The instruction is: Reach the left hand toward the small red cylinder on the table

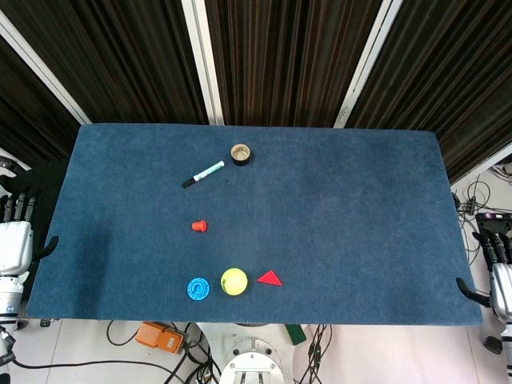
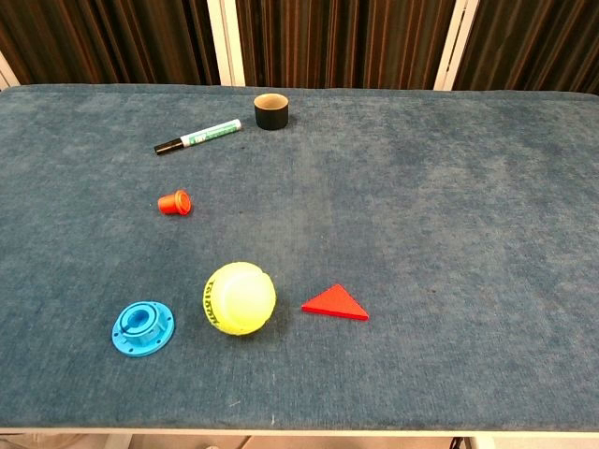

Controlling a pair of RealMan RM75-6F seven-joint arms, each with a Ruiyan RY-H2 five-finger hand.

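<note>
- The left hand (image 1: 16, 240) is hanging just off the left edge of the worktop (image 1: 336, 232) in the head view, its fingers pointing away from the robot and lying loosely apart, with nothing in them.
- The right hand (image 1: 498, 268) is waiting off the right edge of the worktop, likewise holding nothing, its fingers lying apart and its thumb reaching toward the cloth edge.
- Neither hand is showing in the chest view.
- The small red cylinder (image 1: 199, 226) is lying on its side on the blue cloth, well apart from the left hand, off toward the middle of the worktop and at about the same depth as that hand; in the chest view (image 2: 175, 203) its wider rim is facing right.
- A green-and-white marker (image 1: 203, 174) is lying diagonally beyond the cylinder, farther from the left hand, with a dark tape roll (image 1: 242, 154) sitting just past its far end.
- A blue round flanged piece (image 1: 198, 289), a yellow tennis ball (image 1: 234, 281) and a flat red triangle (image 1: 270, 278) are sitting in a row nearer the robot's edge than the cylinder, the blue piece being closest to the left hand.
</note>
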